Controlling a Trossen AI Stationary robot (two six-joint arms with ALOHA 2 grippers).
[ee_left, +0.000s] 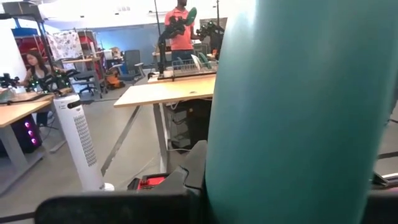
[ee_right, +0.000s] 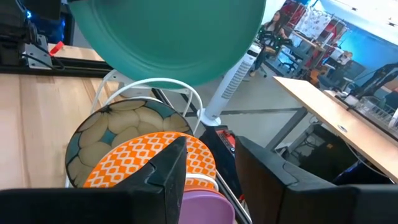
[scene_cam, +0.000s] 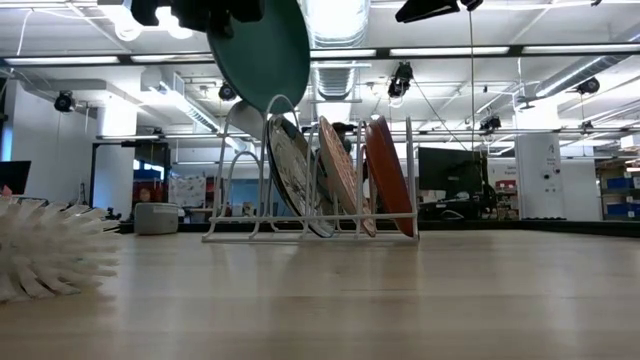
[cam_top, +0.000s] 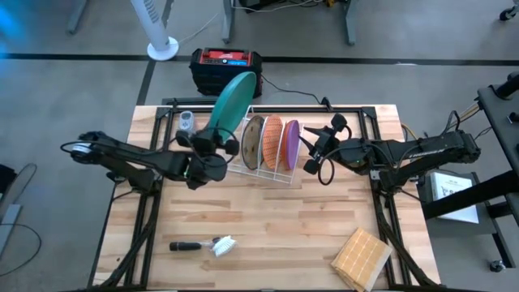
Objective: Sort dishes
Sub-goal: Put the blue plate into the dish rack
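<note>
A large teal plate [cam_top: 229,100] is held on edge above the white wire rack [cam_top: 272,172] by the clamped left gripper [cam_top: 212,143], the right gripper [cam_top: 318,146] parted nearby, and could be knocked against the speckled plate [cam_top: 254,141] if lowered askew

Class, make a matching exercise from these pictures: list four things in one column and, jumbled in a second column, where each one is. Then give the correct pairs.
Things:
1. teal plate
2. purple plate
3. dish brush
4. wooden block

Places:
A. lying on the table, near front right corner
B. held above the white rack by the left hand
C. standing in the rack, nearest the right hand
D. lying on the table, in front of the rack

Pairs: 1-B, 2-C, 3-D, 4-A
</note>
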